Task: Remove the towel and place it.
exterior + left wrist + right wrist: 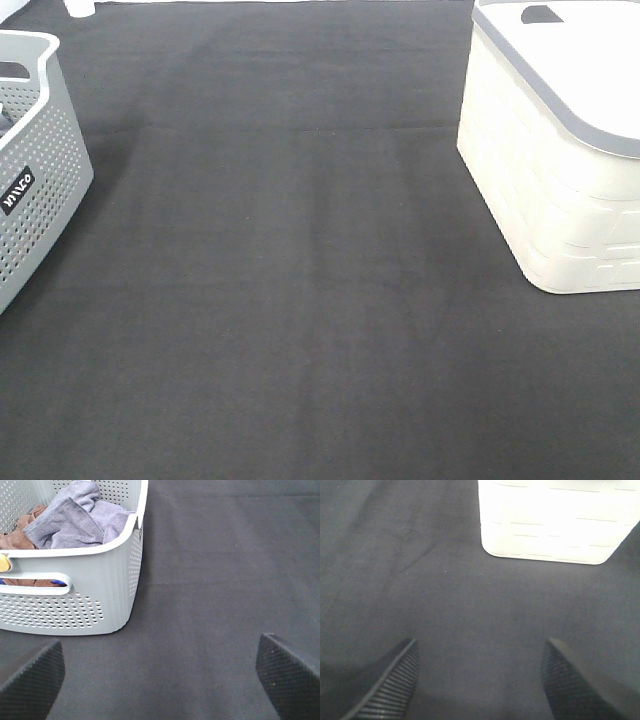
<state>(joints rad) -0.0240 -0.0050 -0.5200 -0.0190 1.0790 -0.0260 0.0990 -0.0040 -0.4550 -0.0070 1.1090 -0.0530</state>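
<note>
The slate-grey purplish towel lies crumpled inside the grey perforated basket, on top of a brown cloth. My left gripper is open and empty over the black table covering, a short way from the basket's wall. My right gripper is open and empty over the black covering, facing the white basket. In the exterior high view the grey basket stands at the left edge and the white basket at the right; neither gripper shows there.
The black table covering spreads between the two baskets. The white basket has a grey rim and a handle hole. A small yellow and blue item shows in the grey basket.
</note>
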